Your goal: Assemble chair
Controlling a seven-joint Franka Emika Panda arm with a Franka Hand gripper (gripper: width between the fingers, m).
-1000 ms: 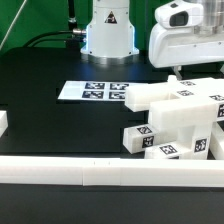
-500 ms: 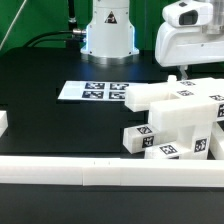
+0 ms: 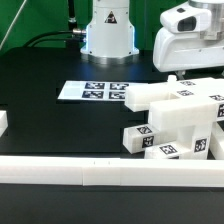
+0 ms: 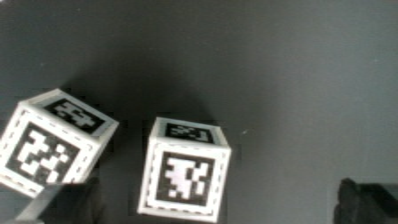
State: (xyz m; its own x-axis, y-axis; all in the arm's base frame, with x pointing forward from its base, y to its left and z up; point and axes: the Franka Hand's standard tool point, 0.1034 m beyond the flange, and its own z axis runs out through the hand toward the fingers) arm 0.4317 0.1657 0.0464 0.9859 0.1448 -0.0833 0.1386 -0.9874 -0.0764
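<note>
The chair's white tagged parts lie clustered at the exterior view's right: a long block [image 3: 160, 96], a chunky block [image 3: 185, 125] and a small cube [image 3: 135, 138]. My gripper [image 3: 178, 72] hangs over the far end of this cluster, its white hand above it. In the wrist view two tagged white parts, one [image 4: 54, 142] and another [image 4: 187, 165], lie on the black table below my gripper [image 4: 210, 208]. A dark fingertip [image 4: 368, 200] shows at one corner and the other [image 4: 54, 208] at the opposite corner, wide apart. The gripper is open and holds nothing.
The marker board [image 3: 93, 91] lies flat on the black table in the middle. A long low white rail [image 3: 90, 172] runs along the front edge, with a short piece [image 3: 3, 122] at the exterior view's left. The robot base [image 3: 108, 30] stands at the back.
The white hand has shifted slightly toward the exterior view's right and turned a little. The parts have not moved and the jaws stay open.
</note>
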